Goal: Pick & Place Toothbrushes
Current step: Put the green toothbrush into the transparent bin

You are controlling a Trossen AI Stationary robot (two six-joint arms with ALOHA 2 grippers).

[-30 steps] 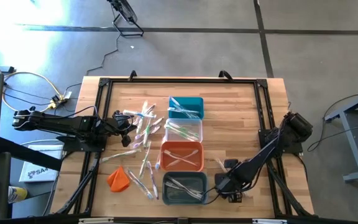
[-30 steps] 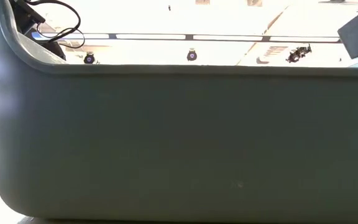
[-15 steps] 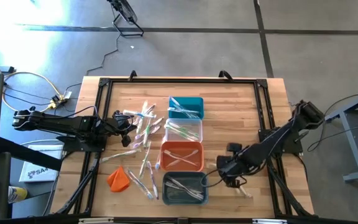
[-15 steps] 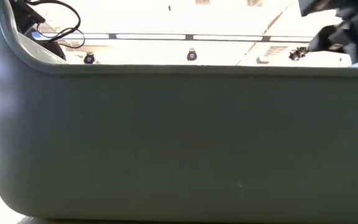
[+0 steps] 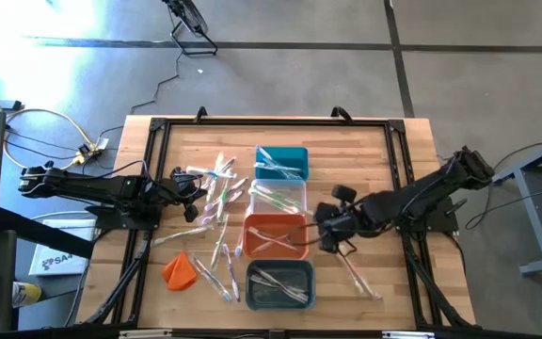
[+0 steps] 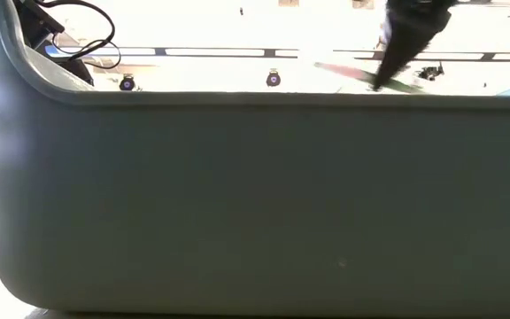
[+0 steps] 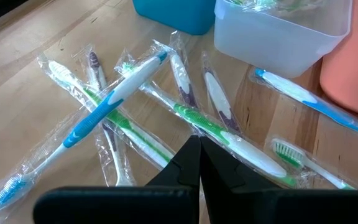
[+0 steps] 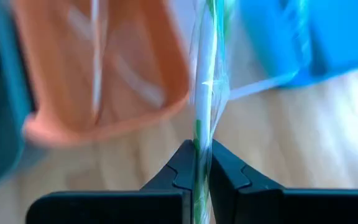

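1. The right gripper point(image 5: 327, 232) grips a wrapped toothbrush point(image 8: 205, 93) beside the orange bin point(image 5: 276, 235).
2. The left gripper point(image 5: 196, 191), fingers pressed together, rests over the loose toothbrushes point(image 5: 216, 202) on the table point(image 5: 365, 160).

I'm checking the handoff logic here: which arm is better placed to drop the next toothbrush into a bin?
The right. Its tool is shut on a wrapped toothbrush and sits beside the orange bin. The left tool is shut and empty, over the loose toothbrushes left of the bins.

Glossy crinkled plastic wrap on toothbrushes point(image 7: 123, 87), matt wooden table point(image 5: 365, 160) (planked), smooth plastic bins point(image 5: 276, 235)
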